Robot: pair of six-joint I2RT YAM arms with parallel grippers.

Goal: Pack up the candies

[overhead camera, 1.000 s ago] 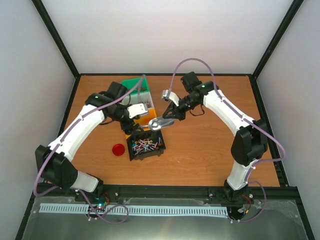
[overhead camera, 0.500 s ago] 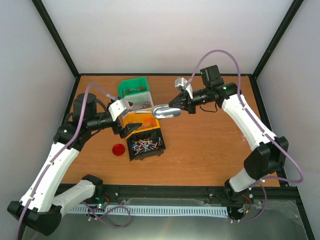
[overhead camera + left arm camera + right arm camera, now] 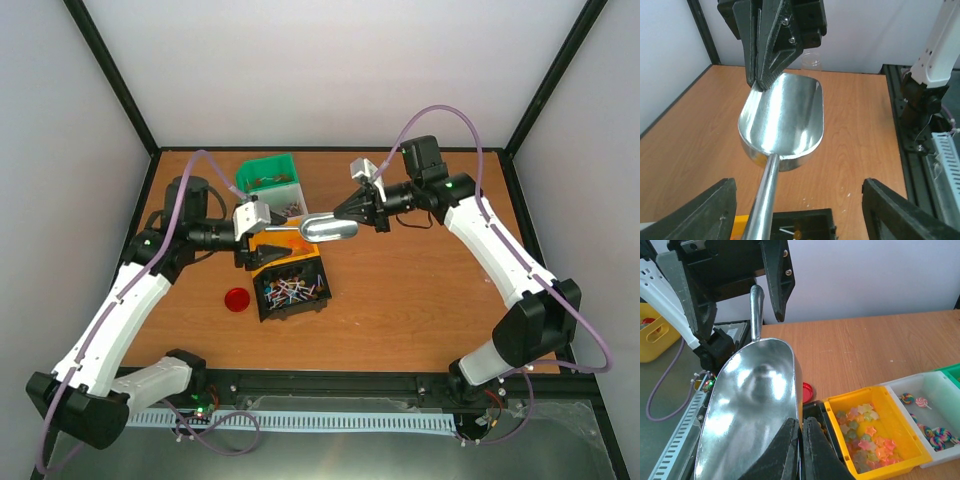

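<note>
— Left claw [image 3: 799, 186]?
— Jaws apart, straddling the scoop [image 3: 785, 120] handle (no contact). Right claw [image 3: 801, 426] clamps the scoop's rim.
— Candies [image 3: 292, 291]?
— Centre of the overhead frame, lying in the orange bin.

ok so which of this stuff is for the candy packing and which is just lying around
For the job: candies, orange bin holding them, scoop.
Idle for now, it seems: red lid, green bin, white bin, black bin.
</note>
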